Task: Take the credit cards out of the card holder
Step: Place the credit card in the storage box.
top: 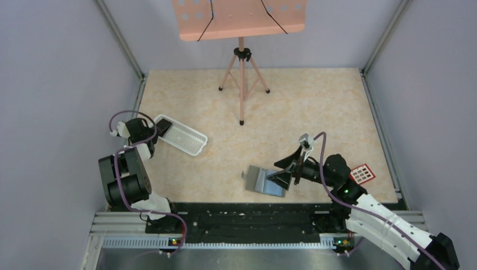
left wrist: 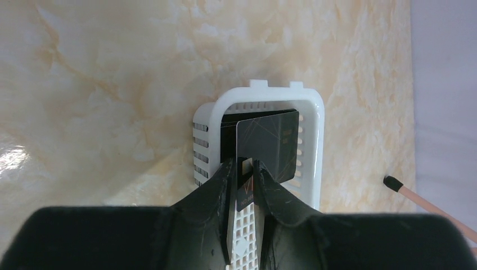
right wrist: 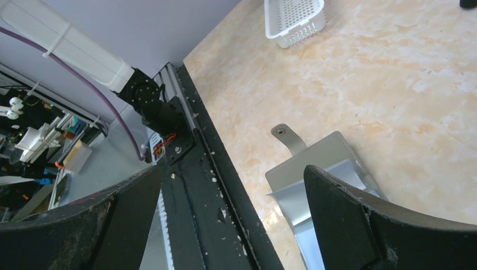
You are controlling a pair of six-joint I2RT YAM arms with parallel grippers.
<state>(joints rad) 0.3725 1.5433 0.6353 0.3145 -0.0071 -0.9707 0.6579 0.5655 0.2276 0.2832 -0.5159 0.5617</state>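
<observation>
At the front edge of the worktop [top: 315, 107] lay the card holder [top: 264, 181], open, with the right claw [top: 291, 167] above its right half, jaws wide apart and empty. A red credit card [top: 363, 174] lay just beyond that arm. Farther left, the left claw [left wrist: 243, 164], fingers narrowly apart, hung over a dark card [left wrist: 270, 146] lying in the white tray [left wrist: 312, 135]. A pink music stand [top: 242, 67] stood behind.

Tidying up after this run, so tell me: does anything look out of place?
Yes. A red card lies alone near the table's right edge, far from the white tray holding a dark card. The card holder lies open.
</observation>
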